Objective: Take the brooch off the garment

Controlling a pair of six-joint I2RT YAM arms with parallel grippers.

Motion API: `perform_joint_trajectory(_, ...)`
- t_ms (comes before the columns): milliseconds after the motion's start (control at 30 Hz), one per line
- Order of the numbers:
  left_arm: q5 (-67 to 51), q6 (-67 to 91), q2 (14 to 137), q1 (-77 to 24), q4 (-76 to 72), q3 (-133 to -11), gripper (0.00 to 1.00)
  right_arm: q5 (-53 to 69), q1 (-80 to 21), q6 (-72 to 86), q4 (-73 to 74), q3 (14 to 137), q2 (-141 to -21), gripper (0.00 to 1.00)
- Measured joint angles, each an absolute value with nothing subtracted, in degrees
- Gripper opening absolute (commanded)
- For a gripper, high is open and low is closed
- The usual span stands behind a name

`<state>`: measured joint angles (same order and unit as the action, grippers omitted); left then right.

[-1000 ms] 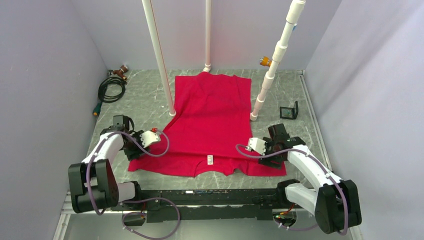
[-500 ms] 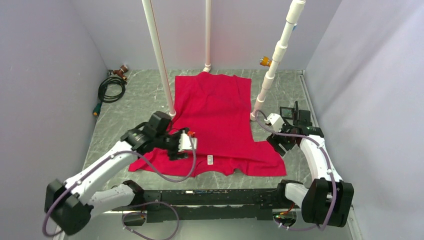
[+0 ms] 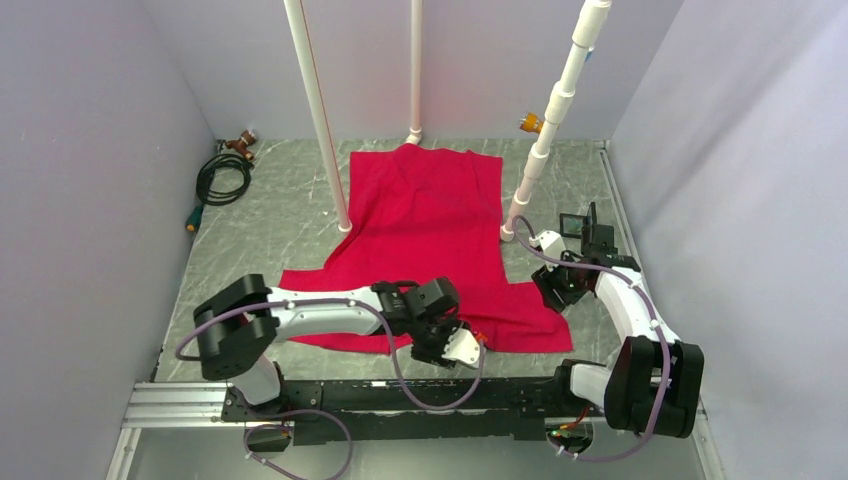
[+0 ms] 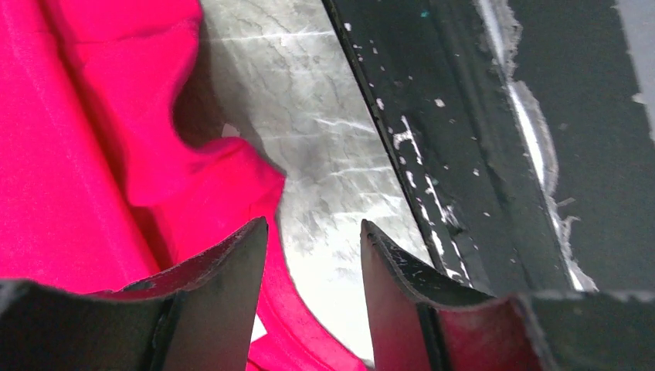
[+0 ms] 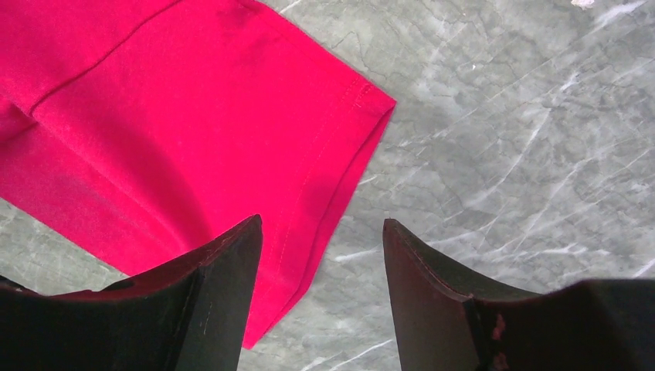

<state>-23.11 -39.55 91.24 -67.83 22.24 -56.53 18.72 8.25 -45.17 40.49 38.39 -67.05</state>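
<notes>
- Swung over from the 9 o'clock side of the garment [image 3: 430, 210] to its 6 o'clock edge by the neckline: left jaws, standing apart, gripping nothing, above the red fabric edge and bare counter [image 3: 270, 200].
- Right jaws apart too, empty, above the 3 o'clock sleeve hem.
- Spread flat on the counter, with a black rail [image 4: 502, 154] just past 6 o'clock.
- Brooch: cannot make it out in any view.

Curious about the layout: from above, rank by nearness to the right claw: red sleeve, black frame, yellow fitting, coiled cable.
From the right gripper:
1. Red sleeve, right beneath it.
2. Black frame, just behind.
3. Yellow fitting, back wall.
4. Coiled cable, far left corner.
</notes>
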Motion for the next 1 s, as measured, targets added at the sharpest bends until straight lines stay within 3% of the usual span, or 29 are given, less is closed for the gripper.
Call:
perform_joint_trajectory(333, -18.5, -39.3, 101.2, -68.7, 19.7, -62.2, 0.45, 19.6, 6.0, -44.5, 39.7, 38.4, -69.1, 0.61)
perform_joint_trajectory(433, -18.6, -39.2, 104.2, -68.7, 19.5, -63.9, 0.33, 19.1, 5.0, -44.5, 38.5, 38.2, -70.3, 0.61)
perform_joint_trajectory(567, -19.2, -39.2, 106.2, -68.7, 19.5, -65.9, 0.10, 17.8, 4.5, -44.6, 37.1, 37.5, -72.1, 0.61)
perform_joint_trajectory(667, -20.0, -40.1, 106.4, -68.8, 20.8, -66.6, 0.00, 16.5, 4.4, -44.8, 36.1, 37.0, -73.5, 0.60)
perform_joint_trajectory(900, -26.7, -41.4, 105.8, -70.8, 28.8, -67.6, 0.00, 15.0, 4.4, -45.0, 34.3, 36.0, -75.1, 0.60)
perform_joint_trajectory(1000, -29.1, -41.6, 105.6, -71.4, 32.4, -68.4, 0.39, 14.9, 4.4, -45.0, 34.3, 36.1, -75.3, 0.60)
